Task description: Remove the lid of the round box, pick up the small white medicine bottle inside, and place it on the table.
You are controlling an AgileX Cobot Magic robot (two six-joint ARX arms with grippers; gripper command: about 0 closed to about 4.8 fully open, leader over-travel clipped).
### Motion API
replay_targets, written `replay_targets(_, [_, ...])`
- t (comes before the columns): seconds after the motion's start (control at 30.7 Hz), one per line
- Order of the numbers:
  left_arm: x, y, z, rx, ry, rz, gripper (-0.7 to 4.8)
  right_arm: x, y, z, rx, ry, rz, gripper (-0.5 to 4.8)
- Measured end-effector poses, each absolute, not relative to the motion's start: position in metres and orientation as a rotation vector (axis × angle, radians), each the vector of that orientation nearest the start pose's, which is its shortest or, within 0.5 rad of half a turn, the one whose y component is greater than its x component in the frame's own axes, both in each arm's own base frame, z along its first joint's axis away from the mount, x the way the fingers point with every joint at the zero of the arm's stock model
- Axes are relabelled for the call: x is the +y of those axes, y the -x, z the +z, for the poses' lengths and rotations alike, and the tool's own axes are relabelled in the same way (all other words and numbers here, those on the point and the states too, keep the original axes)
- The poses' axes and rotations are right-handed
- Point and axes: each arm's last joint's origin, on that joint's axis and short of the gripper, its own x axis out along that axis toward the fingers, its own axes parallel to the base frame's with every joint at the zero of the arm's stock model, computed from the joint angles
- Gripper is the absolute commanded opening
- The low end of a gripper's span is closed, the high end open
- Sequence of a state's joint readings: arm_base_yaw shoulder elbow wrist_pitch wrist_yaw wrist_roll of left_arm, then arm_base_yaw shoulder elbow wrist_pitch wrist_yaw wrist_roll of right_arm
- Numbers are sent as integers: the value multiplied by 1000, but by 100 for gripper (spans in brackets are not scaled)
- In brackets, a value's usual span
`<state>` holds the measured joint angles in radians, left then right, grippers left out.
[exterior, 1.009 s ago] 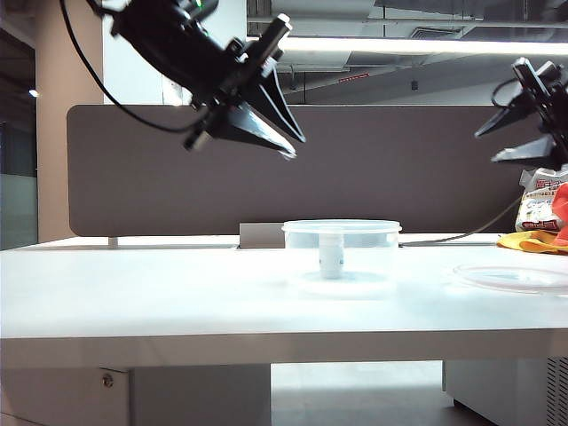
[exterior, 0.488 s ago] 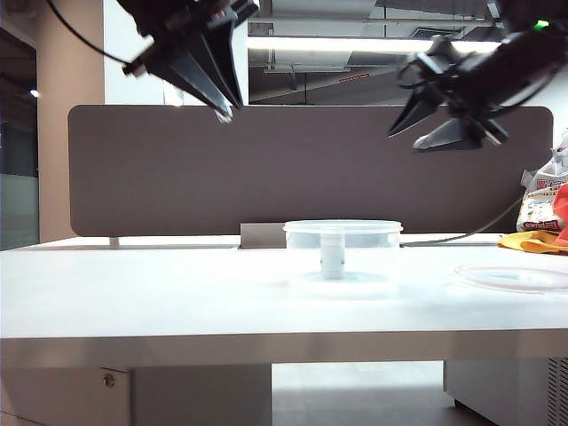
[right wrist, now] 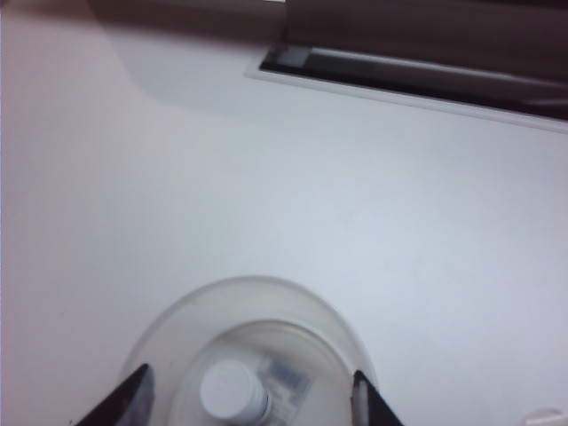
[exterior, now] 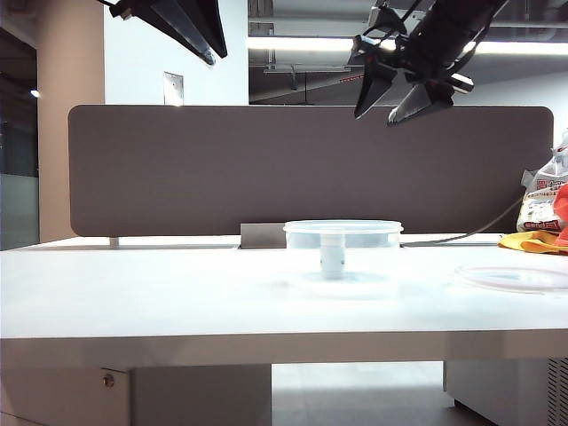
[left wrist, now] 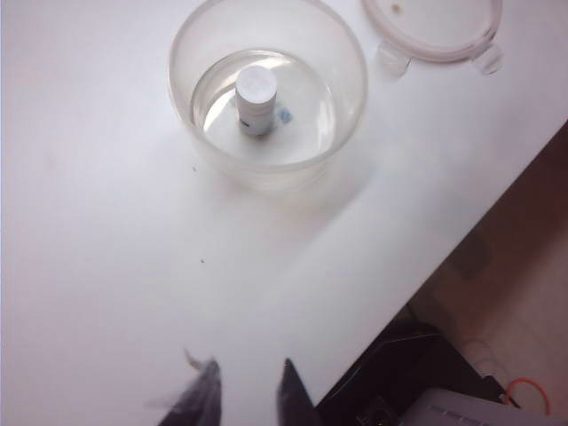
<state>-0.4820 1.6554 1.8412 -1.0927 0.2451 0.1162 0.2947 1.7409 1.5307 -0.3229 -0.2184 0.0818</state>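
round box (exterior: pixel 343 245): centre of counter (exterior: pixel 133 293), uncovered
small white medicine bottle (exterior: pixel 332 253): upright inside round box
lid (exterior: pixel 515 277): flat on counter, right of box, apart
left tool (exterior: pixel 210 44): upper left, narrow gap, empty; has climbed higher
right tool (exterior: pixel 390 105): spread open, empty; swung in from far right to above box

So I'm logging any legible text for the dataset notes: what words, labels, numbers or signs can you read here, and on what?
None can be read.
Bottle label: bluish marks, too small and blurred.
Printed bag at the table's far right edge: red and dark print, too blurred.
Red sign on the ceiling beam: too small.
Grey plate on the back wall: no text shows.
Box, lid, left gripper and right gripper: no markings.
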Motion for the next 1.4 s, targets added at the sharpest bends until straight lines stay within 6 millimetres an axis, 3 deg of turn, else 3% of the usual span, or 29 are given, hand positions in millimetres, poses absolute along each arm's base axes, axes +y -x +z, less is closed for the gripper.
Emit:
replay_targets(0.1, [-160, -290, 396, 876, -218, -729, 89, 126, -389, 314, 645, -51, 471, 278])
replay_targets(0.2, [-160, -290, 396, 870, -222, -729, 89, 129, -399, 299, 755, -53, 476, 211])
replay_targets(0.29, [-160, -291, 396, 865, -233, -717, 89, 137, -403, 285, 821, -55, 507, 198])
replay_targets(0.46, [-159, -291, 397, 858, -242, -719, 89, 155, -404, 279, 820, -48, 567, 223])
replay_targets(0.62, [-159, -291, 397, 856, -245, -720, 89, 171, -409, 260, 852, -34, 591, 316])
replay_targets(0.72, [-159, -291, 397, 857, -245, -720, 89, 175, -412, 246, 900, -30, 584, 316])
replay_targets(0.94, [-159, -291, 397, 856, -246, -721, 89, 176, -413, 242, 905, -1, 531, 316])
replay_targets(1.14, [-159, -291, 397, 856, -246, -721, 89, 180, -421, 220, 933, -11, 519, 316])
replay_targets(1.4, [-160, -292, 398, 846, -245, -721, 89, 182, -426, 223, 876, -18, 518, 314])
